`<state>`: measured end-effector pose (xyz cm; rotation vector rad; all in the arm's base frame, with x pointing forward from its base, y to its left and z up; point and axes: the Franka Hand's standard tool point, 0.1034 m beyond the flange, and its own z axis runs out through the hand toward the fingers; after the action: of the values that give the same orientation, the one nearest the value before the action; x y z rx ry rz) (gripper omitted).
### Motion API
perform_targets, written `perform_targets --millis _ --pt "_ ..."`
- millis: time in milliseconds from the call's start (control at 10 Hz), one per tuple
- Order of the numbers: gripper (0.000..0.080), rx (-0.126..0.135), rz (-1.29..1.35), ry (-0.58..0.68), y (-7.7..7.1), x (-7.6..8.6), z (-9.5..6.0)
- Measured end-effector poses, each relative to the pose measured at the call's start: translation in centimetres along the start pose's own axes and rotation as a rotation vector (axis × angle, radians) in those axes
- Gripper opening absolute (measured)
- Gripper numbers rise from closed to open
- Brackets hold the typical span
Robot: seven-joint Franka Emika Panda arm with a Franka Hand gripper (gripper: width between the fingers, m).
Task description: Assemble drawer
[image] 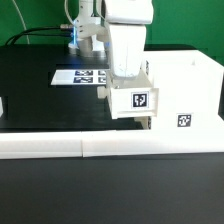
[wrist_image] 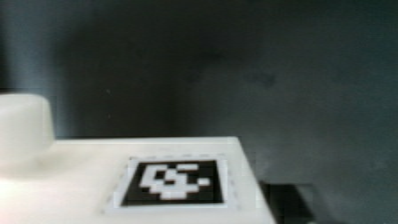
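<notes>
Nearest the exterior camera runs a long low white border bar [image: 100,147] across the front edge of a black table [image: 40,90], with a seam where two lengths meet. Behind the table hangs a green backdrop [image: 30,15]. Well back on the black surface lies the marker board [image: 82,76], flat and showing several tags.

Over the middle of the table the white gripper [image: 128,82] hangs from the arm, reaching down to a small tray [image: 137,101] of the drawer. Its fingers are hidden behind the wrist body and the tray, so I cannot tell how wide they stand or whether they clamp it.

That tray turns a tagged face toward the exterior camera and sits just beside, perhaps touching, the large hollow case [image: 185,95] on the exterior view's right, which also carries a tag on its front. The wrist view shows a white tagged surface [wrist_image: 175,180] close below, blurred, against a dark background.
</notes>
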<state>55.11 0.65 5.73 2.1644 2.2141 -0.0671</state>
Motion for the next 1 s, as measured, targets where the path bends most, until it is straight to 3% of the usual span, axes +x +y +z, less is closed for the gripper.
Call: perform_targets --millis 100,200,300,500,700,900,1000 --pt "0.0358 -0.004 0.001 -0.001 0.1 0.0 -0.4" --pt "0.0541 -0.004 0.004 -0.003 0.2 -0.1 -0.8" --pt "0.0619 0.003 0.005 -0.006 0.3 -0.2 -1.2" --pt "0.0644 0.010 0.009 -0.013 0.4 -0.6 -2.6" --pt "0.0649 0.010 -0.001 -0.022 0.5 -2.1 -3.8" --pt "0.0649 0.015 -0.018 -0.026 0.3 -4.6 -3.7" --pt "0.0649 0.015 -0.014 -0.023 0.3 -4.6 -3.6"
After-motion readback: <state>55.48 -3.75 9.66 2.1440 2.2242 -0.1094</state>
